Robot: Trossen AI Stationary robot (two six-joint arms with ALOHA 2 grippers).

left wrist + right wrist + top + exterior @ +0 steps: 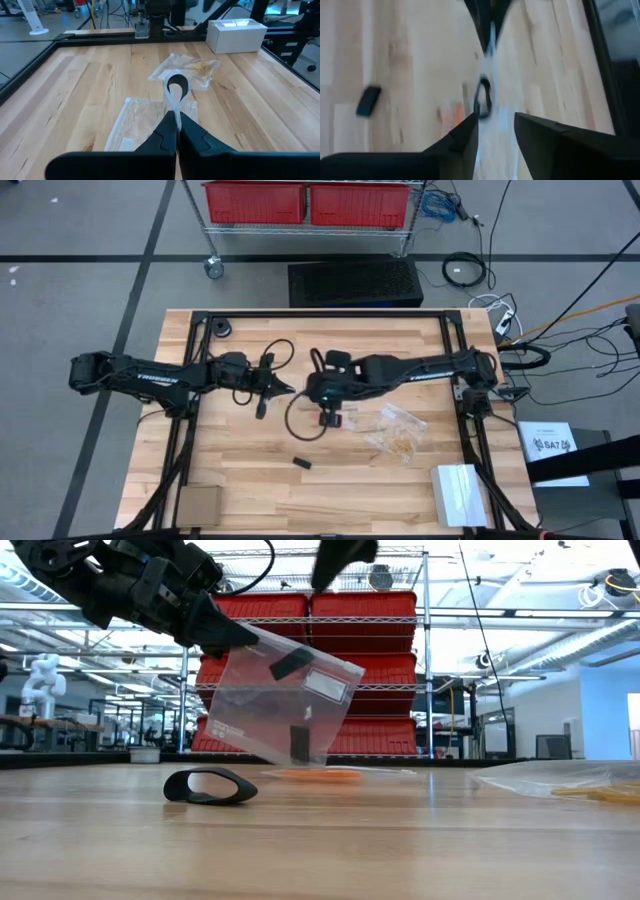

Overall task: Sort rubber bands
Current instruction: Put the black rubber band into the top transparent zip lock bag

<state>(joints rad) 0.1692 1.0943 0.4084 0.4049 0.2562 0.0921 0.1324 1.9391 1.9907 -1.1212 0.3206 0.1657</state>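
Note:
My left gripper (287, 389) (235, 637) (176, 127) is shut on a clear plastic bag (285, 700) over the table's middle. Black rubber bands (298, 742) show inside the bag, and one black loop (176, 85) (482, 97) shows through its wall. My right gripper (325, 405) (345, 555) (495, 132) is open above the bag's top edge, pointing down, touching nothing that I can see. Another black band (300, 463) (210, 785) lies loose on the near part of the table. Orange bands (320, 775) and tan bands (395, 432) (197, 67) lie in bags on the table. My left gripper pinches the clear bag by its upper corner (250, 640) (175, 112) between its two fingers. The fingers come from the table's left, slanting downward. The bag hangs tilted below them, lifted clear of the table, its far side sloping down toward the right.
A white box (460, 495) (235, 35) stands at the near right corner and a cardboard piece (197, 502) at the near left. A thin black cable (300, 425) loops over the table's middle. A flat clear bag (135, 125) lies under the left gripper.

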